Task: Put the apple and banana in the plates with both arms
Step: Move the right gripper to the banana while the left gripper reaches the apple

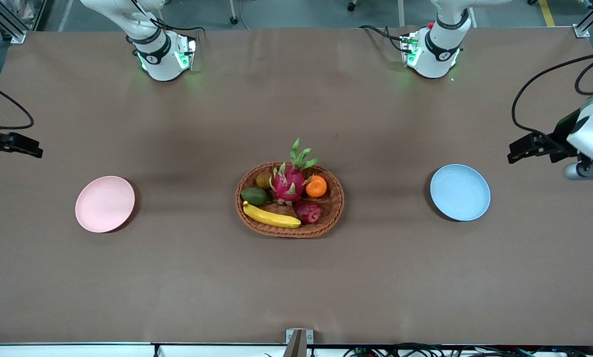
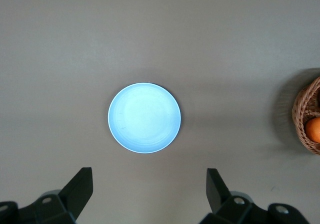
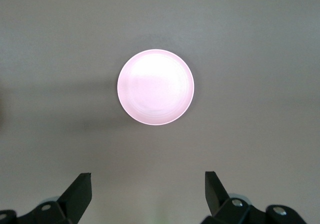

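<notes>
Brown woven wicker basket (image 1: 290, 199) at mid-table holds the long yellow banana (image 1: 271, 216) and small dark red apple (image 1: 307, 211) on its front-camera side. Pale pink round plate (image 1: 104, 204) lies toward the right arm's end, light blue round plate (image 1: 460, 192) toward the left arm's. Left gripper (image 2: 150, 186) and right gripper (image 3: 148, 190) hang high near their plates, fingers spread wide, empty. No writing is legible.

Robotics lab, brown-covered table (image 1: 177, 277), two bolted white arms, loose cables (image 1: 534, 84), grey floor
</notes>
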Robot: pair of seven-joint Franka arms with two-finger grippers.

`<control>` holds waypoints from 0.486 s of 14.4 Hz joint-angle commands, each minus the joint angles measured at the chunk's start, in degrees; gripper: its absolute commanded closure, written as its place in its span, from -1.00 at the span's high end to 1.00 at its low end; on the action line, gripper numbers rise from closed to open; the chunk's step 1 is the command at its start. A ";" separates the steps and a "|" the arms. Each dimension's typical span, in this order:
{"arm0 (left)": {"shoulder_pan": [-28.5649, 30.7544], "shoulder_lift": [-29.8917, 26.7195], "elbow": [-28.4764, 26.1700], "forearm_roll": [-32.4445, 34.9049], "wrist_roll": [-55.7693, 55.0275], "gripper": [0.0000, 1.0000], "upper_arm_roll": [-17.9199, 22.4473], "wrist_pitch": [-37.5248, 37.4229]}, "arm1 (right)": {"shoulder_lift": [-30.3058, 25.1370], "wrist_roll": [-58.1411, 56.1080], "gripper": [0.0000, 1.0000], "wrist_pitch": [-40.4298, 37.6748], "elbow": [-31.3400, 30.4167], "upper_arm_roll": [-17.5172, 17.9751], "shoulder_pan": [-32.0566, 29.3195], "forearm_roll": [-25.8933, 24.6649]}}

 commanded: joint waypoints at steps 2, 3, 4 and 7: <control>-0.55 1.45 0.71 0.08 0.59 1.00 -0.65 0.32 | 3.31 15.32 1.00 1.25 0.77 0.50 2.66 6.75; -0.55 2.06 0.71 0.34 0.59 1.00 -1.18 0.50 | 4.19 18.32 1.00 2.13 0.77 0.50 4.23 7.47; -1.07 2.68 0.71 0.69 0.59 1.00 -1.36 1.37 | 5.42 21.74 1.00 2.83 0.68 0.50 6.42 7.65; -1.69 4.35 0.71 1.04 0.67 1.00 -1.54 1.99 | 8.50 35.18 1.00 8.00 0.24 0.50 12.93 9.05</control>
